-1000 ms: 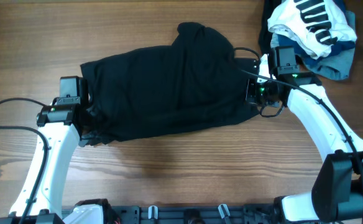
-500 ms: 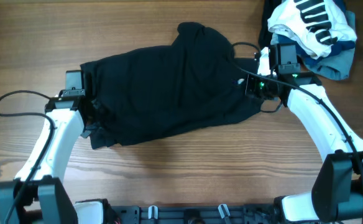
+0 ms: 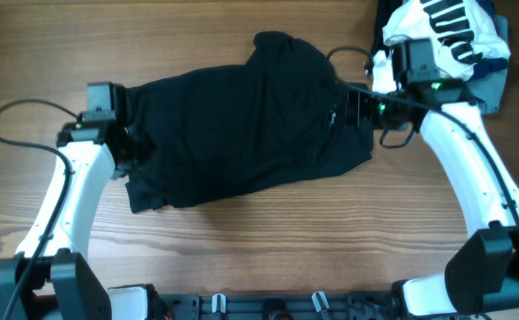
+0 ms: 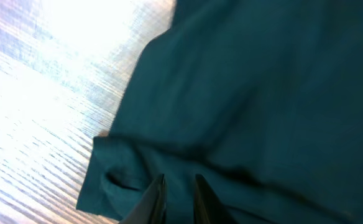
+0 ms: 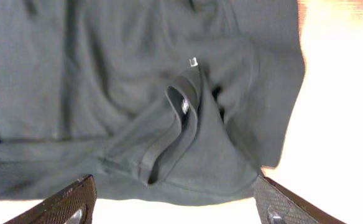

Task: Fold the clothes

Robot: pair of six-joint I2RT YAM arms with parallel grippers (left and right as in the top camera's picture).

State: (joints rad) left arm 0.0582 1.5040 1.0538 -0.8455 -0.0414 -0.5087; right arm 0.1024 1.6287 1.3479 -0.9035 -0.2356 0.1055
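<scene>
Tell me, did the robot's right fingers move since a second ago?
Yes. In the overhead view the right fingers went up the picture and a little left over the black garment, the wrist ending closer to the unmoved striped white garment.

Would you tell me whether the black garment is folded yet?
Mostly spread: black garment lies in one wide, rumpled sheet across the table.

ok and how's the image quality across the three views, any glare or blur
Overhead: even light and sharp, though the black garment reads as a nearly flat dark shape. Left wrist: soft, with a teal cast on the garment, and the table blown out to white at upper left. Right wrist: crispest on the fabric, with the small white tag distinct, but the table at right is overexposed.
</scene>
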